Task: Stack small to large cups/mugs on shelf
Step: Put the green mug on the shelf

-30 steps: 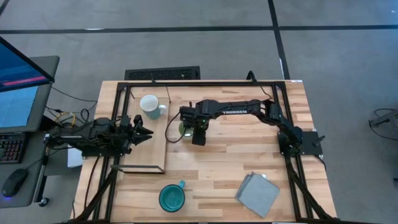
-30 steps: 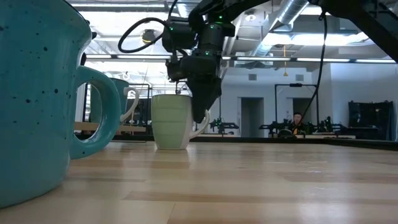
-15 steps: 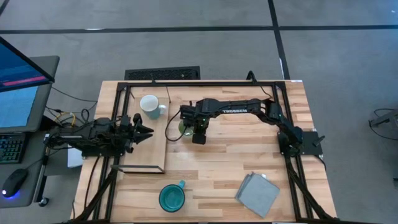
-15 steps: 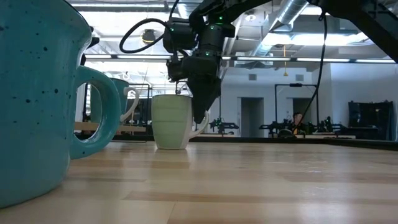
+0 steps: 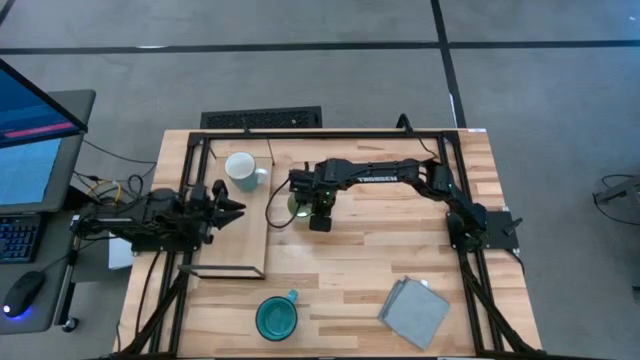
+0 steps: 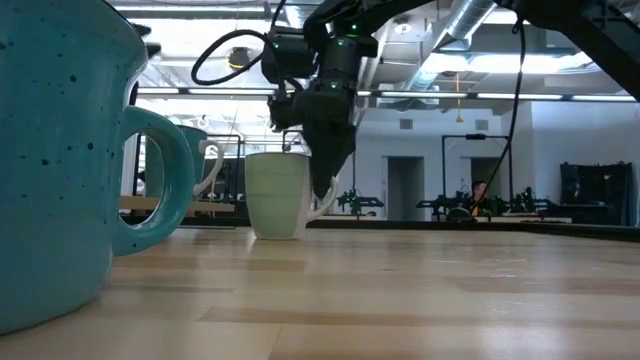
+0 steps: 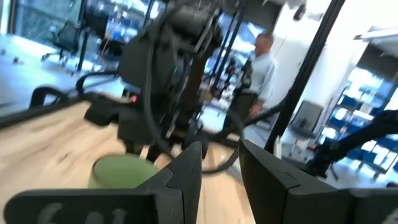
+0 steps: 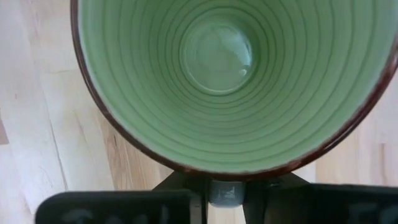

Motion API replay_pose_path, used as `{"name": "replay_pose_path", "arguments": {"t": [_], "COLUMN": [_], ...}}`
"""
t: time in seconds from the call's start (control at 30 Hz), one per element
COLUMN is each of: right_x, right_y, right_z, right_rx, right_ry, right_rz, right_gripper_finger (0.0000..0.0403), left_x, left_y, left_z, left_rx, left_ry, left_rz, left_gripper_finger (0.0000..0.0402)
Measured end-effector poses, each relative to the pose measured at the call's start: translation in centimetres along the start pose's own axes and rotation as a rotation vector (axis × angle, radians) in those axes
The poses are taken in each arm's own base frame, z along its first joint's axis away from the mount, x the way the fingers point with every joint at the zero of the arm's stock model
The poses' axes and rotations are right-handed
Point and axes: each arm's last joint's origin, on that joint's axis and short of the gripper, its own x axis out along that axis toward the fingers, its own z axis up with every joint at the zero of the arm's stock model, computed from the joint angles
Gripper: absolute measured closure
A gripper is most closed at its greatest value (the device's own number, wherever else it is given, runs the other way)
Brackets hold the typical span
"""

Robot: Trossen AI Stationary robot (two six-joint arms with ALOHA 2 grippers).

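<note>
The light-green mug (image 5: 298,206) stands upright on the planked worktop (image 5: 380,250), mouth straight up, just beside the right edge of the shelf (image 5: 236,235) but not on it. In the low view its handle (image 6: 325,203) juts to the side where the right hand (image 5: 316,207) comes down. That hand is closed narrow on the handle: the right wrist view looks straight down into the ribbed green bowl (image 8: 224,74), with the handle's pale stub pinched between the two dark fingers (image 8: 180,186) just outside the dark rim. The white mug (image 5: 241,170) sits upright on the far end of the shelf, its handle pointing toward the right arm's side. The teal-blue mug (image 5: 276,318) stands upright on the worktop at the near edge, well apart from the shelf, its handle toward the far right. The left hand (image 5: 232,207) hovers over the shelf's left part, fingers (image 7: 186,171) spread and holding nothing, pointing toward the green mug. A grey folded cloth (image 5: 414,312) lies near the worktop's near right corner.
</note>
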Motion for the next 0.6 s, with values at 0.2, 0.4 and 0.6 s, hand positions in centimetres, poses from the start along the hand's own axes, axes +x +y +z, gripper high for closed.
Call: {"name": "replay_pose_path", "arguments": {"t": [0.2,0.4,0.6], "right_x": [-1.3,-2.5,-3.5], "right_y": [0.3,0.8,1.2], "right_z": [0.7,1.4,1.9], "right_rx": [-0.009,-0.022,-0.031], "right_ry": [-0.042,-0.091,-0.128], "right_rz": [-0.005,-0.027,-0.026], "right_gripper_finger": [0.0335,0.0335,0.0335], "left_x": [-0.1,-0.3,-0.7], "left_y": [-0.6,-1.2,-1.8], "left_z": [1.0,1.9,2.8], "left_rx": [-0.007,-0.091,-0.124], "left_ry": [-0.09,-0.145,-0.201], "left_rz": [-0.101,-0.233,-0.382], "left_gripper_finger": [0.0303,0.0303,0.0303]}}
